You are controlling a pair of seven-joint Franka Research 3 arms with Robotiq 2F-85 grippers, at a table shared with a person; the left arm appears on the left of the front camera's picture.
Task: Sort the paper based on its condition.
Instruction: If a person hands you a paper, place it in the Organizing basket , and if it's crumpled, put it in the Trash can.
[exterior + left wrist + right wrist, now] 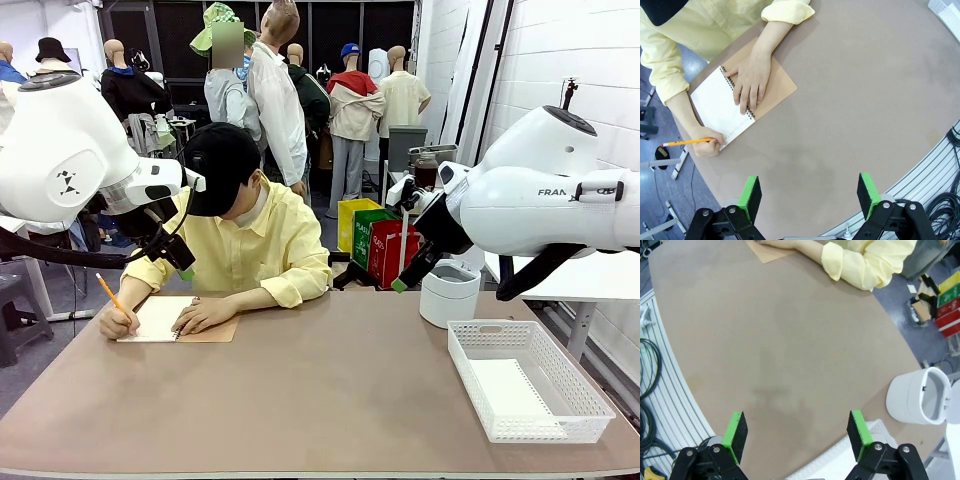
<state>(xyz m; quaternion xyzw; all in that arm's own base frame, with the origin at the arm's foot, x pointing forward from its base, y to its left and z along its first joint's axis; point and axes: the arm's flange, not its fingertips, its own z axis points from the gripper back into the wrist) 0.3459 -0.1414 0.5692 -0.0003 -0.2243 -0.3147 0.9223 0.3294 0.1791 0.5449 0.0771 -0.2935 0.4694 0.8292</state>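
Counting one spiral notebook, one white mesh basket and one white round bin. One person is sitting at the far side, showing two hands: one hand on the notebook, the other hand gripping one pencil. Two grippers are showing, left gripper and right gripper, each with two green pads; three coloured boxes are standing behind.
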